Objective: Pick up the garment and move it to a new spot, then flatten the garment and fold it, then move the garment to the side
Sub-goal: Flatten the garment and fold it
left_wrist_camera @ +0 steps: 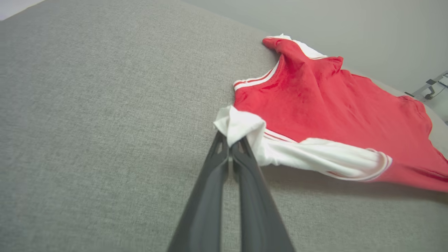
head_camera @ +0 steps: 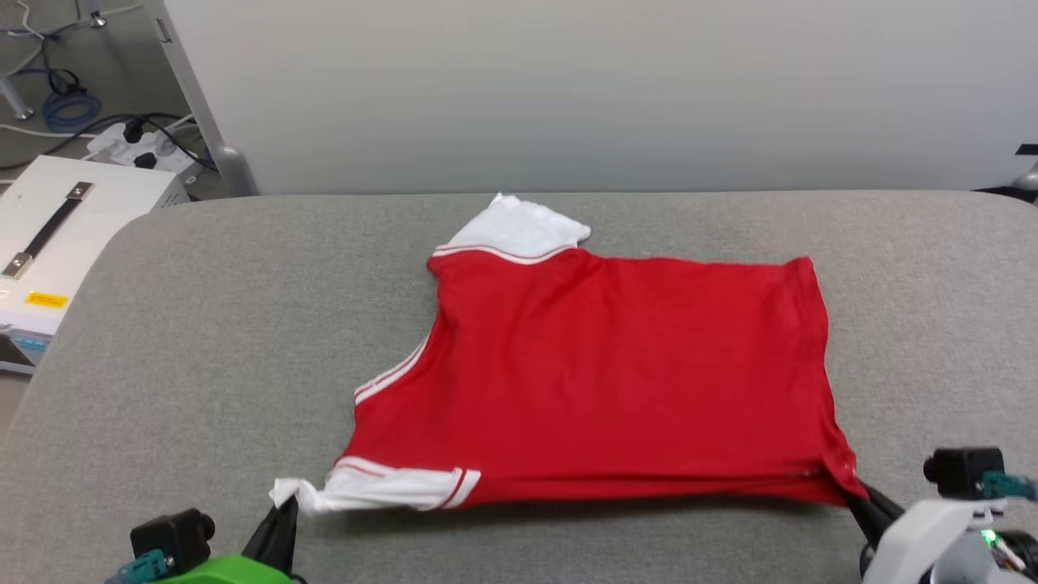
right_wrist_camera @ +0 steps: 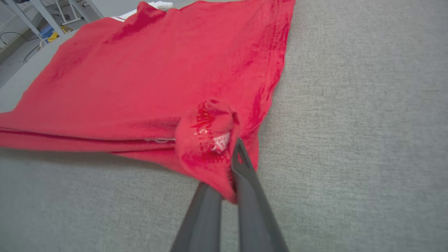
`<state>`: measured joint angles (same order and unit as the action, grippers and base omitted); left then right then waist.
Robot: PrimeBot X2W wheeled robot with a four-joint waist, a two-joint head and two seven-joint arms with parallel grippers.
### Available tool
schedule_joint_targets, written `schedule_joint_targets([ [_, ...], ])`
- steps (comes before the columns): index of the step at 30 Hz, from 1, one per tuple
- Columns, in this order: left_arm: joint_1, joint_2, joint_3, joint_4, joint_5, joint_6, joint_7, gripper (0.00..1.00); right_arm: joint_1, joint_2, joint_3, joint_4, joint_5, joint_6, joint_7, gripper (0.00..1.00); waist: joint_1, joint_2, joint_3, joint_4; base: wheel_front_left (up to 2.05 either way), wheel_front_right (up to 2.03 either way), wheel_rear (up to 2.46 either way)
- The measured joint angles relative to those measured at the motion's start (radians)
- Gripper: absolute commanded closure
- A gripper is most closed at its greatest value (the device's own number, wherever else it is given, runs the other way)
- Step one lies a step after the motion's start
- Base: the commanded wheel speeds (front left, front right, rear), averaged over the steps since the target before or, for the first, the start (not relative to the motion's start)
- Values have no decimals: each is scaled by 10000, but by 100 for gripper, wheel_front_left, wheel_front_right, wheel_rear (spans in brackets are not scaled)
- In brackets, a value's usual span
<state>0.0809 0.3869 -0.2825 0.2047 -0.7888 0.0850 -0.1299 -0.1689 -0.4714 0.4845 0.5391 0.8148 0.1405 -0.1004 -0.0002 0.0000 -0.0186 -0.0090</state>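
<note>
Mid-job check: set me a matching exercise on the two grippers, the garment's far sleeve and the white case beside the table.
1 left gripper
2 right gripper
3 far sleeve
4 white case

A off the table, to the left
B shut on the garment at its red corner
C flat near the table's back edge
D shut on the near white sleeve

Pairs: 1-D, 2-B, 3-C, 4-A
</note>
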Motion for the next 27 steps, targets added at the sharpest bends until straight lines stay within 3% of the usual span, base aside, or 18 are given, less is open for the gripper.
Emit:
schedule_joint_targets([
  [9,1499,276,213,-2293,-134,1091,639,100,2604,514,-2276,-2451,-1476,0,1532,100,0,0,-98,202,0,0,0],
  [13,1542,477,226,-3114,-115,1302,886,100,3304,1028,-3446,-3793,-2290,-4,2395,100,0,0,34,254,0,0,0],
  [20,215,541,-186,-3227,151,1197,1235,100,3276,1576,-4372,-5463,-3210,-12,3898,100,1,0,472,302,0,0,0],
  [27,-1806,84,-629,-1783,242,600,1246,100,2175,1578,-4579,-5572,-3580,-13,4667,100,1,0,1120,315,0,0,0],
])
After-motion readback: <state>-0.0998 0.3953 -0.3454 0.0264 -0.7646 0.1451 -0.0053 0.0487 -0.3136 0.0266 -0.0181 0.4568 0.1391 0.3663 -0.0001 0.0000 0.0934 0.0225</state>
